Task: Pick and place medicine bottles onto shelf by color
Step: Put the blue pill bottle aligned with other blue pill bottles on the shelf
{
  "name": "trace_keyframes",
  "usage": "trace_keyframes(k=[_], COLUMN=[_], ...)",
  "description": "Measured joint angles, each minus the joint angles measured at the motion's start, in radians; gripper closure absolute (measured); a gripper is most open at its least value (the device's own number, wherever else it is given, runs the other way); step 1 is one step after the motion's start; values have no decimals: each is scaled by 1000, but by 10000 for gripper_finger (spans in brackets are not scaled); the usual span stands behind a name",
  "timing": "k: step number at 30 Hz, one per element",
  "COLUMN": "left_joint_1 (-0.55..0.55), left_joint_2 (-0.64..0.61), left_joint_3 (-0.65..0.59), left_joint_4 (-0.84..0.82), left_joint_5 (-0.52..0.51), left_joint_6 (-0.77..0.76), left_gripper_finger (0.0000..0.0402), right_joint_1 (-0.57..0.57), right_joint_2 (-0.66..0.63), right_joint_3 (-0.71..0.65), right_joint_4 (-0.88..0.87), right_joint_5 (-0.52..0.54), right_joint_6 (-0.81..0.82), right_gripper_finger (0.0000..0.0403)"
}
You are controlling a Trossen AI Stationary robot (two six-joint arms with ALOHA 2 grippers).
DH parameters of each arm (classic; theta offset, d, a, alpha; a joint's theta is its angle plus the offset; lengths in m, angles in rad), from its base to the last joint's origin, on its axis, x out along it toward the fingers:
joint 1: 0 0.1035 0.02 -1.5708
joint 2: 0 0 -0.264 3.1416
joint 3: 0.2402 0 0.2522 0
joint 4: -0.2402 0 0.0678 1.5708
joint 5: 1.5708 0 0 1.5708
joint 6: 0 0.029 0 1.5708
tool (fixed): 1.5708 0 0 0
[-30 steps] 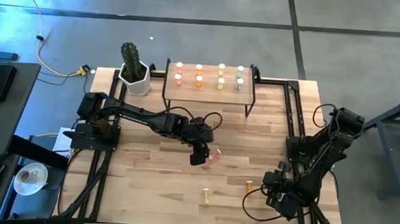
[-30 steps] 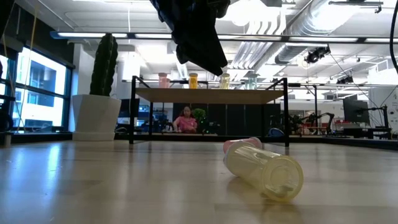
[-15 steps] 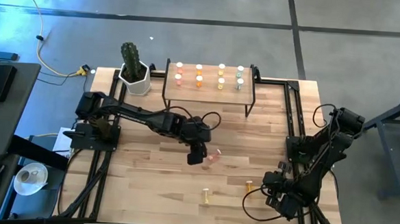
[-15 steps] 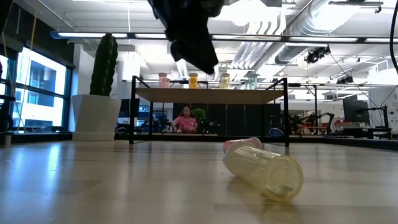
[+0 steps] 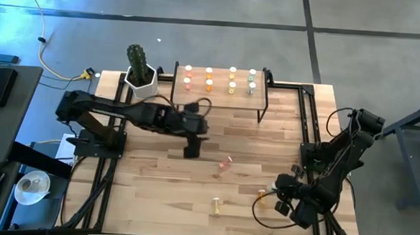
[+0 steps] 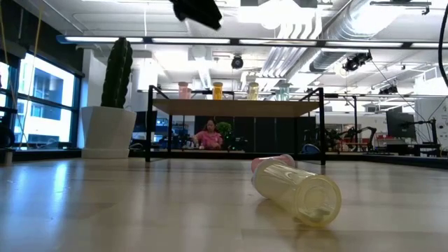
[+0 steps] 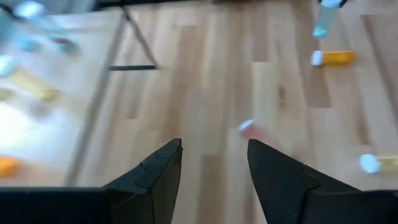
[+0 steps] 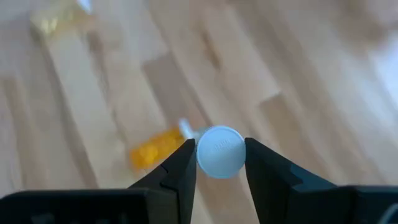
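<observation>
Both arms are dark, near-black, built of slim jointed links. The left arm (image 5: 134, 113) rises from a blocky base on a black tube frame at the table's left edge; a thin black cable loops over its wrist. The right arm (image 5: 330, 163) is bulkier around its joints, with black cables curling beside its base. Each gripper ends in two matte black fingers (image 7: 158, 180), flat-faced, angular, tapering to blunt tips (image 8: 177, 171)
</observation>
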Motion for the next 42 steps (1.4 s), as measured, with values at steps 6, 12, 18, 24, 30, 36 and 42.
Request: trace_keyframes(k=[6,12,18,24,30,36,42], left_joint_1=[24,39,51,62,68,68,68], left_joint_2=[-59,-80,-88,-96,-105,-104,-104], left_joint_3=[0,0,-1,-1,-1,-1,-1], left_joint_4=[-56,-122,-151,-164,-169,-178,-182], left_joint_5=[-20,-19,-19,-18,-17,-15,-15], left_joint_6=[28,54,79,80,75,71,71], left_gripper_finger=[227,227,227,227,227,227,227], right_joint_1=[-117,-309,-543,-776,-997,-1173,-1264], right_joint_2=[-26,-72,-129,-159,-153,-153,-115], right_joint_3=[93,201,301,414,505,525,519], right_joint_4=[-131,-259,-290,-290,-243,-190,-147], right_joint_5=[90,111,111,94,-25,-158,-232], right_joint_6=[-77,-249,-505,-758,-1027,-1182,-1265], right_gripper_finger=[293,293,293,293,293,293,293])
